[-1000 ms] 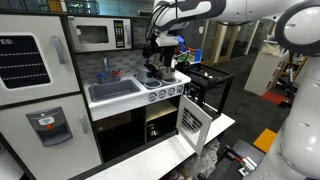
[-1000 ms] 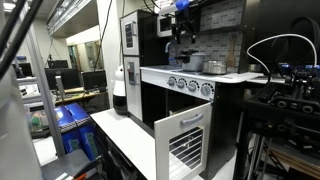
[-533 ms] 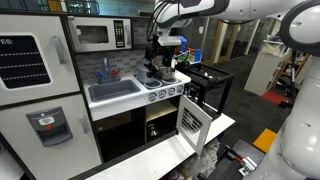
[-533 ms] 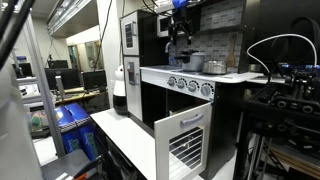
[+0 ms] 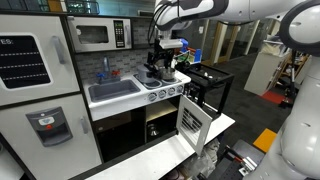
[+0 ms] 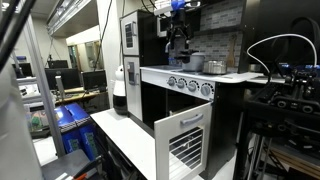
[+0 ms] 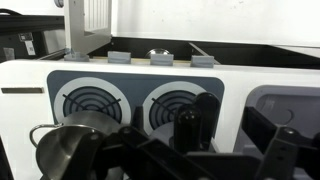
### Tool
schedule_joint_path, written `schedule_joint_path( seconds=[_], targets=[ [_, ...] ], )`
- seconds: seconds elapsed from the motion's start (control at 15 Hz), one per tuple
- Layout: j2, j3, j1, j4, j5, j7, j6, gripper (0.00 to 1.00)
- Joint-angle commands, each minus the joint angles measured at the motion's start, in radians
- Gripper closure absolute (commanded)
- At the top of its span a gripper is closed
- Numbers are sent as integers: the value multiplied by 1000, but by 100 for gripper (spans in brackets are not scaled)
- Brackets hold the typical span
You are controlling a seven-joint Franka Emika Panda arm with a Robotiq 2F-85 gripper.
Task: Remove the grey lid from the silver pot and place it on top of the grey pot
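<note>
Wrist view: silver pot (image 7: 68, 150) was seen at lower left, sat on stovetop (image 7: 128, 85) near left-hand burner ring (image 7: 92, 102). Jaws were shown as dark shapes along bottom edge, spread wide open, tbh. Grey lid couldn't be picked out for sure. In both exterior views jaws were hung just above pots (image 5: 155, 75) (image 6: 192, 62) on toy kitchen, sink (image 5: 112, 90) alongside, oven door (image 5: 192, 122) swung open sideways.

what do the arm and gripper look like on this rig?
Arm: glossy white, rounded tubular links. Gripper: black, blocky, with a blue part above it. Fingers black with rounded tips. No markings legible.
</note>
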Motion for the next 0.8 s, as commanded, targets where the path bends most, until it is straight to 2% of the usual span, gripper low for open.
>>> schedule_joint_path(
  seconds=[0.0,0.73],
  targets=[
    [1,4,-10,-14,8,-4,-8,0],
    [46,0,-19,-9,11,-42,43,0]
  ],
)
